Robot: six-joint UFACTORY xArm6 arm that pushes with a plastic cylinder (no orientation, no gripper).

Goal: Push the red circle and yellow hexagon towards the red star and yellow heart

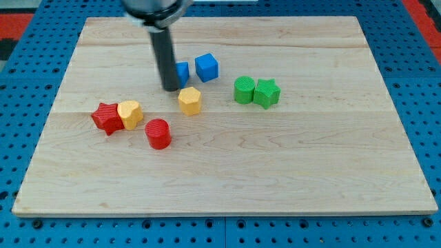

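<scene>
Wooden board (pixel 289 179) lies on a blue table full of little holes (pixel 420 83). My tip (pixel 170 89) is a plain dark rod with no fingers to open or close, and it holds nothing. It stands in the upper middle of the frame, just up and left of the yellow hexagon (pixel 189 100). A blue block (pixel 182 71) peeks out from behind the rod, and a blue cube (pixel 207 67) sits just right of it. The red circle (pixel 158 133) is lower down, left of the middle. At the frame's left the red star (pixel 106 118) touches the yellow heart (pixel 129 114). Two green blocks, one rounded (pixel 244 90) and one a star (pixel 266 93), touch at the right.
</scene>
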